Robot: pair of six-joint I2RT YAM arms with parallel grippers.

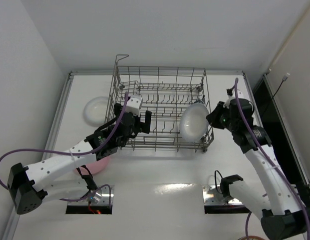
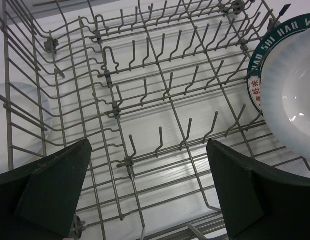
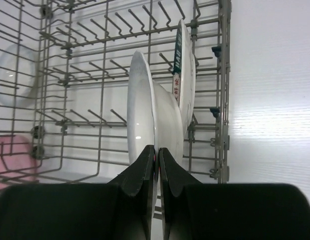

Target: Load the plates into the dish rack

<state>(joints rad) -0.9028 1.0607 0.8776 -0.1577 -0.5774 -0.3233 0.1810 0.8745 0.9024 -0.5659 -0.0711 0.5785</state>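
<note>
The grey wire dish rack (image 1: 160, 80) stands at the back middle of the table. My right gripper (image 1: 211, 119) is shut on the rim of a plain white plate (image 1: 192, 122), holding it upright inside the rack's right end. In the right wrist view the fingers (image 3: 144, 165) pinch that plate (image 3: 140, 110), with the teal-rimmed plate (image 3: 178, 52) standing just behind it. My left gripper (image 1: 143, 122) is open and empty over the rack's left front, with tines below it (image 2: 148, 145). A second white plate (image 1: 97, 110) lies left of the rack. The pink plate (image 1: 97, 165) lies under my left arm.
The rack's tall wire sides (image 2: 24, 100) stand close to my left fingers. The teal rim (image 2: 254, 75) shows at the right of the left wrist view. The second white plate (image 3: 12, 75) and the pink plate (image 3: 12, 155) show through the rack wires.
</note>
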